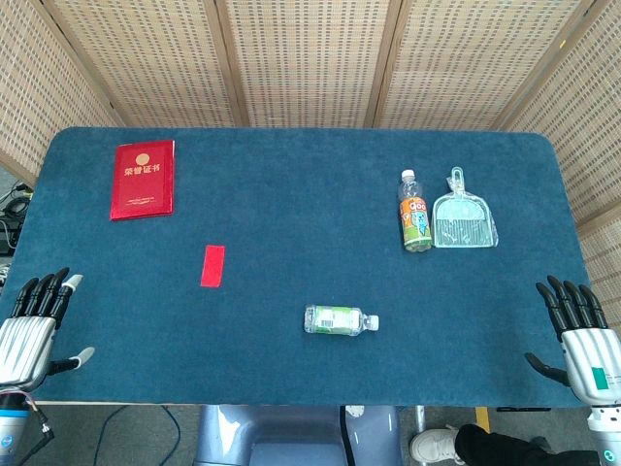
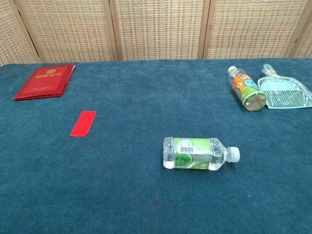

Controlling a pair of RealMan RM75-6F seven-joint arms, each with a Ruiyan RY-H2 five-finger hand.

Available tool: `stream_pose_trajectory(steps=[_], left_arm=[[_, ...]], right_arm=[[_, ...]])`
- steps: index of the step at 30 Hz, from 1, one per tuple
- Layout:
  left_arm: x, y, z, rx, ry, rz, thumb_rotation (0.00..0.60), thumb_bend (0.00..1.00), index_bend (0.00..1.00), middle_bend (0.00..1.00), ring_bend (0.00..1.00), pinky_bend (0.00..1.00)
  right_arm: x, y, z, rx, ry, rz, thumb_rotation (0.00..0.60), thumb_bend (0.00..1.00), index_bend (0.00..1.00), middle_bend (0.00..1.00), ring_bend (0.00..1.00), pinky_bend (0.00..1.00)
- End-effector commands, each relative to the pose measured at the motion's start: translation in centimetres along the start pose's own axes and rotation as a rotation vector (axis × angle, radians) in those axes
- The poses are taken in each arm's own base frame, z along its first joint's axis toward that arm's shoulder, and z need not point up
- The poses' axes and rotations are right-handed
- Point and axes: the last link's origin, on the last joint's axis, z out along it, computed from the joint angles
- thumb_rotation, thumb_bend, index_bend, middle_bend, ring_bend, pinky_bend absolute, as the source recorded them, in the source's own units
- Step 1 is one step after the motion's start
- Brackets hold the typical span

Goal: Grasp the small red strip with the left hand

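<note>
At the near edge of the blue tabletop, seen from the head view, the left hand hovers at the near-left corner, palm down, its fingers straight and side by side and holding nothing; the thumb tip points inward over the cloth. The right hand mirrors it at the near-right corner, fingers likewise straight and empty. Neither hand shows in the chest view.

Between the two hands the near strip of cloth lies bare. A little farther in, near the middle, a clear water bottle with a green label lies on its side, cap pointing toward the robot's right.

The small red strip lies flat on the left half, farther in than the left hand and to its inner side, well apart from the fingers, with open cloth all around it. Nothing touches it.

Beyond it, near the far-left corner, a red booklet lies flat. On the far right an orange-labelled bottle lies on its side, just beside a pale green dustpan. A woven screen stands behind the far edge.
</note>
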Motion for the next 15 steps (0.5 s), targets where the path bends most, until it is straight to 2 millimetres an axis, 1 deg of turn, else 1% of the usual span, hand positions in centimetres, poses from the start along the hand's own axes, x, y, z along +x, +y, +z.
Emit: stream_pose_trajectory(steps=[1,6,9,11,13,14,15], left_arm=[[0.0,0.0,0.0,0.001,-0.004,-0.003,0.6,0.0,0.0,0.0,0.0,0.0],[-0.3,-0.2,0.3,0.004,-0.015,-0.004,0.6,0.0,0.0,0.0,0.0,0.0],[-0.7,-0.2,1.0,0.002,-0.035,-0.002,0.6,0.0,0.0,0.0,0.0,0.0],[-1.2,-0.2,2.0,-0.008,-0.047,0.005,0.6,0.0,0.0,0.0,0.0,0.0],[-1.7,-0.1,3.4,-0.012,-0.058,0.008,0.6,0.0,0.0,0.0,0.0,0.0],[-2.0,0.0,4.2,-0.014,-0.065,0.006,0.6,0.0,0.0,0.0,0.0,0.0],[-2.5,0.2,5.6,-0.018,-0.079,-0.001,0.6,0.0,0.0,0.0,0.0,0.0]], right_arm=[[0.0,0.0,0.0,-0.002,0.001,0.0,0.6,0.0,0.0,0.0,0.0,0.0],[-0.1,0.0,0.0,-0.004,0.0,0.001,0.6,0.0,0.0,0.0,0.0,0.0],[-0.1,0.0,0.0,-0.008,0.001,0.002,0.6,0.0,0.0,0.0,0.0,0.0],[0.0,-0.2,0.0,-0.004,0.001,0.002,0.6,0.0,0.0,0.0,0.0,0.0],[-0.1,-0.2,0.0,-0.003,0.001,0.003,0.6,0.0,0.0,0.0,0.0,0.0],[-0.1,-0.2,0.0,-0.005,0.0,0.003,0.6,0.0,0.0,0.0,0.0,0.0],[-0.1,-0.1,0.1,-0.009,-0.004,0.004,0.6,0.0,0.0,0.0,0.0,0.0]])
